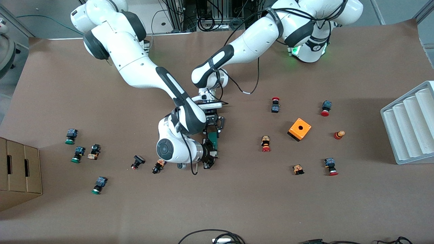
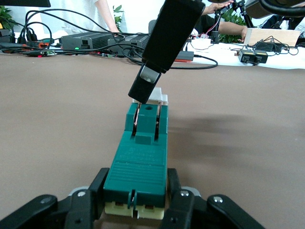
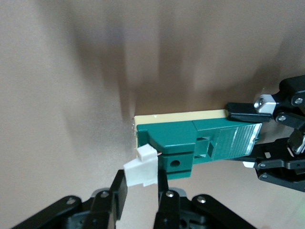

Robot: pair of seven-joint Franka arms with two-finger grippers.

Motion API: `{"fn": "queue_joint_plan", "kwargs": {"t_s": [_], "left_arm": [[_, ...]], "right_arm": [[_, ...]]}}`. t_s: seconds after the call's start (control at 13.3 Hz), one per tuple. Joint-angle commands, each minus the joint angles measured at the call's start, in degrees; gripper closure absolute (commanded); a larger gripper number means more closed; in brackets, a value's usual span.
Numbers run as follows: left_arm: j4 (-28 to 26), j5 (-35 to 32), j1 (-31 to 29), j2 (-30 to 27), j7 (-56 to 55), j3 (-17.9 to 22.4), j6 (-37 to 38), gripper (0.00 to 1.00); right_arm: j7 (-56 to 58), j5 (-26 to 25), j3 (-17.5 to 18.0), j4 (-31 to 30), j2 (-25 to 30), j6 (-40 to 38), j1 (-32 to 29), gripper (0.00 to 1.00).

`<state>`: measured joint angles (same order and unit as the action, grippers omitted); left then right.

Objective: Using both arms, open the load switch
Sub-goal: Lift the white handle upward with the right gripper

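The dark-green load switch [image 1: 213, 138] lies mid-table with its length running toward the front camera. My left gripper [image 1: 213, 127] is shut on the end nearer the robots' bases; in the left wrist view its black fingers [image 2: 100, 177] press both sides of the green body [image 2: 140, 157]. My right gripper [image 1: 211, 154] is at the end nearer the front camera. In the right wrist view the right gripper [image 3: 140, 183] has its jaws against both sides of the small white sliding piece [image 3: 141, 171]. The left gripper [image 3: 255, 138] shows at the switch's other end [image 3: 209, 138].
An orange cube with a hole [image 1: 299, 129] and red-capped push-buttons [image 1: 265, 144] lie toward the left arm's end. Green-capped push-buttons [image 1: 78, 154] lie toward the right arm's end, beside a cardboard box [image 1: 20, 169]. A white ridged tray [image 1: 410, 125] stands at the table's edge.
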<state>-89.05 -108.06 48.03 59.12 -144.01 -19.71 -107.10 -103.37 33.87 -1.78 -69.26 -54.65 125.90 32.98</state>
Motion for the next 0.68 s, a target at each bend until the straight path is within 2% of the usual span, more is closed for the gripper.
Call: {"fn": "queue_joint_plan", "kwargs": {"t_s": [0.0,0.6], "left_arm": [[1.2,-0.4,0.3,0.9,-0.7,-0.4,0.5,0.45],[1.2,-0.1,0.3,0.9,-0.7,-0.6,0.5,0.45]], "right_arm": [[0.4,0.1,-0.1,-5.1,2.3,-0.2,0.0,0.71],[0.7,-1.3,-0.1,-9.3,5.3,0.7,0.3,0.74]]}}
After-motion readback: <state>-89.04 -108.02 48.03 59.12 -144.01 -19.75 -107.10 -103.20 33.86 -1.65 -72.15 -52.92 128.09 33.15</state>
